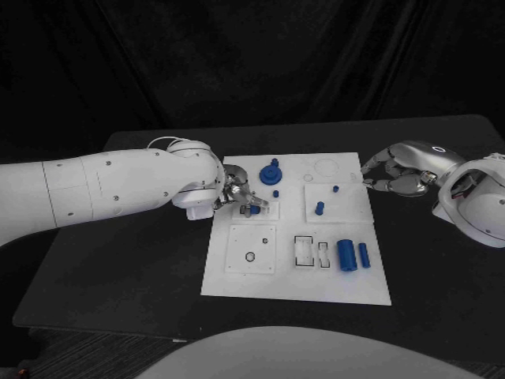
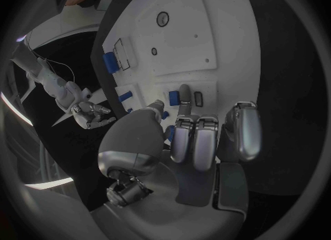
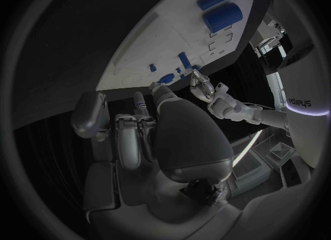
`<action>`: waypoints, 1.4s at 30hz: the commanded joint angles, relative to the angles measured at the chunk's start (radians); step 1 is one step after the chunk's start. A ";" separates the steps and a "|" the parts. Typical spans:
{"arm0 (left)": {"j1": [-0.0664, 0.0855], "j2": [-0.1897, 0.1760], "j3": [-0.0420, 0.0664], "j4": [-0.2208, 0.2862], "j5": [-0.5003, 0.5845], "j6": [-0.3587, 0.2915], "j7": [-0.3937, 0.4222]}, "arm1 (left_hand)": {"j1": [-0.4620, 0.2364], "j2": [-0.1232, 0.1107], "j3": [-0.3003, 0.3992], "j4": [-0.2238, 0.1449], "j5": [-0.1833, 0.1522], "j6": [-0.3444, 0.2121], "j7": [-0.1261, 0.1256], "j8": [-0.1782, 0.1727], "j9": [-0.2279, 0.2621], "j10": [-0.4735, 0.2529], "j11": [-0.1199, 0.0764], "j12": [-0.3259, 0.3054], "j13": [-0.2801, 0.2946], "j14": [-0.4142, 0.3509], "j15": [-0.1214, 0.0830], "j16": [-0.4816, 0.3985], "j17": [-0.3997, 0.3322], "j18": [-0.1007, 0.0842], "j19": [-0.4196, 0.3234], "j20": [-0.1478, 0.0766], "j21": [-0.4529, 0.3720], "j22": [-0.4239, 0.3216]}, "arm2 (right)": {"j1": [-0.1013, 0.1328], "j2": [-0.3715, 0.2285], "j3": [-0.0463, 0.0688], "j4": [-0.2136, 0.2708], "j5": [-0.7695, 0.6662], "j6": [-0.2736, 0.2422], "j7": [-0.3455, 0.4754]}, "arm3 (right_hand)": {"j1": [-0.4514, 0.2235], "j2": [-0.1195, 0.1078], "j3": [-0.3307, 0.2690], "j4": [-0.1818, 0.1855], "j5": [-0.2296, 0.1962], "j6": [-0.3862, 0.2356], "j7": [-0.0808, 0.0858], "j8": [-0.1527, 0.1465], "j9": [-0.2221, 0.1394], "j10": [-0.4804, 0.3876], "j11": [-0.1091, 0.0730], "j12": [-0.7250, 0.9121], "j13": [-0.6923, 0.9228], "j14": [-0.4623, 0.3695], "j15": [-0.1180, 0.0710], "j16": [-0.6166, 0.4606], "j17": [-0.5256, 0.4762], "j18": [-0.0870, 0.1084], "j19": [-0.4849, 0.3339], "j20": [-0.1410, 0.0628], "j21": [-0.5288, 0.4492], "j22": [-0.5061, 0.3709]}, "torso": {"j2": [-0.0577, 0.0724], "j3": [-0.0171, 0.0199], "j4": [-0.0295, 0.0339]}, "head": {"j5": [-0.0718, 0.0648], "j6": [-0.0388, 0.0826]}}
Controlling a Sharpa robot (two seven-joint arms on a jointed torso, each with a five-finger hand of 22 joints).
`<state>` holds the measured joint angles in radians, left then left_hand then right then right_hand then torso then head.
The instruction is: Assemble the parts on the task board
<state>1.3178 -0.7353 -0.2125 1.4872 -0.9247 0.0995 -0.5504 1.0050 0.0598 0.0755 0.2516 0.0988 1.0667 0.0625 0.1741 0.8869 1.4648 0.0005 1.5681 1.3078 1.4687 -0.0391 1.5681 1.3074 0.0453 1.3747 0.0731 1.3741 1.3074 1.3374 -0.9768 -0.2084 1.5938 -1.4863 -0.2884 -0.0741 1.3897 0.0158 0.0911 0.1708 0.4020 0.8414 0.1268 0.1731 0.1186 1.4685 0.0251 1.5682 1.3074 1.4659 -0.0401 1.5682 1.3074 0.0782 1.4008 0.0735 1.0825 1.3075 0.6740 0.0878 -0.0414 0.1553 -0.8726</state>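
Over the task board [image 1: 295,292], the left robot hand [image 1: 237,197] seemingly pinches a blue part [image 1: 254,209].

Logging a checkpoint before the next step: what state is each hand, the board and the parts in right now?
left hand: over the task board's left edge, fingers pinching a small blue part
right hand: curled, holding nothing, beside the board's right edge
task board: flat on the table
large blue cylinder: lying on its side
blue gear: on the board

Left hand [image 2: 196,140] fingers [image 2: 184,99] over the white task board [image 2: 179,36]
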 commanded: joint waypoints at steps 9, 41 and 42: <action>-0.002 -0.005 0.000 0.013 0.000 -0.032 0.037 | 0.059 -0.003 0.002 -0.033 0.056 0.004 -0.006 0.000 0.006 0.106 -0.004 0.003 0.263 0.102 -0.004 0.003 0.263 0.015 0.010 -0.002 -0.005 0.172 | -0.005 -0.002 0.001 0.000 -0.001 0.003 -0.015 | 0.010 -0.003 0.008 -0.001 0.005 0.005 0.001 -0.004 -0.001 0.102 0.008 0.003 0.263 0.105 0.008 0.003 0.263 0.018 -0.008 0.002 -0.006 0.135 | 0.000 -0.0008 0.0011 | 0.000 0.000; -0.002 -0.008 0.000 0.018 0.000 -0.039 0.035 | 0.087 -0.006 -0.005 -0.037 0.043 -0.003 -0.002 -0.013 0.001 0.106 -0.002 0.003 0.263 0.102 -0.003 0.003 0.263 0.016 0.009 -0.002 -0.017 0.178 | -0.009 -0.001 0.001 -0.002 -0.001 0.007 -0.014 | 0.008 -0.004 0.008 0.000 0.007 0.006 0.002 -0.005 -0.002 0.102 0.008 0.003 0.263 0.105 0.008 0.003 0.263 0.018 -0.008 0.002 -0.007 0.135 | 0.000 -0.0001 0.0000 | 0.004 0.000; -0.002 -0.009 0.000 0.020 0.000 -0.045 0.036 | 0.082 -0.007 -0.011 -0.031 0.030 -0.002 -0.001 -0.013 0.001 0.106 -0.002 0.003 0.263 0.102 -0.002 0.003 0.263 0.016 0.009 -0.002 -0.019 0.178 | -0.010 -0.001 0.001 -0.002 -0.001 0.007 -0.014 | 0.008 -0.004 0.008 0.000 0.007 0.006 0.002 -0.005 -0.002 0.102 0.008 0.003 0.263 0.105 0.008 0.003 0.263 0.018 -0.008 0.002 -0.007 0.135 | 0.000 0.0001 0.0003 | 0.004 0.000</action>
<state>1.3177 -0.7436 -0.2126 1.5030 -0.9249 0.0727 -0.5318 1.0988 0.0557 0.0699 0.2094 0.1469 1.0629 0.0588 0.1664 0.8885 1.4648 0.0006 1.5681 1.3078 1.4687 -0.0391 1.5681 1.3074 0.0452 1.3783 0.0695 1.3612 1.3073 1.3305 -0.9768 -0.2084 1.5917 -1.4863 -0.2855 -0.0741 1.3896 0.0158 0.0911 0.1708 0.4019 0.8414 0.1268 0.1731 0.1176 1.4649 0.0288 1.5682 1.3081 1.4659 -0.0401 1.5682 1.3074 0.0783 1.4008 0.0734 1.0825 1.3073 0.6734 0.0877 -0.0415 0.1589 -0.8725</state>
